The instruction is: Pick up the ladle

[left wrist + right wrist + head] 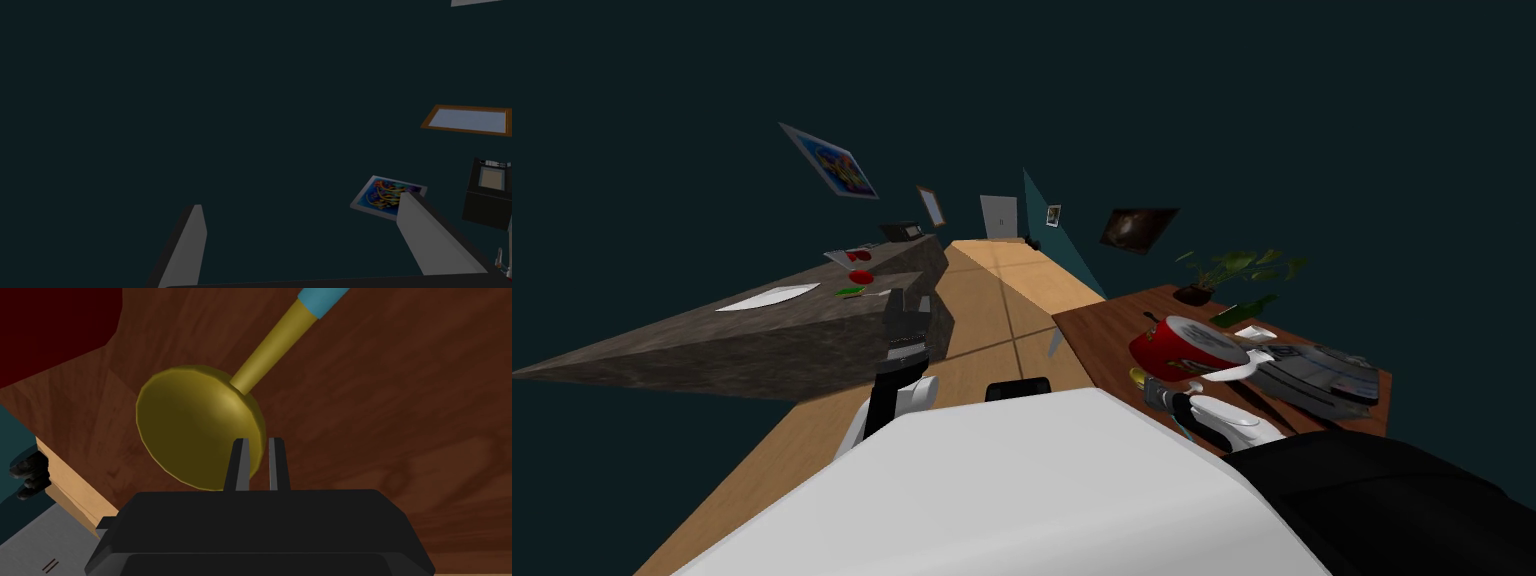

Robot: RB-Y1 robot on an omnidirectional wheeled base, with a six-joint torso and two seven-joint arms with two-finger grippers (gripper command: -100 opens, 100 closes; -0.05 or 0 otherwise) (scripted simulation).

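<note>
The ladle (195, 423) lies on the dark wooden table (400, 413); it has a golden round bowl, a golden stem and a blue handle (320, 295). My right gripper (257, 440) is at the bowl's edge, its two fingers close together with nothing pinched between them. In the head view the ladle's bowl (1137, 376) shows as a yellow patch by the table's near corner, with the right gripper (1164, 395) right over it. My left arm (904, 345) is raised beside the stone counter, and the left gripper (300, 210) is open with nothing in it.
A red pot (1184, 345) stands just behind the ladle, with a white cup (1254, 332), a green bottle (1244, 310), a potted plant (1227, 270) and a grey stack of dishes (1322, 375) farther along the table. The stone counter (762, 330) lies left across a wooden floor strip.
</note>
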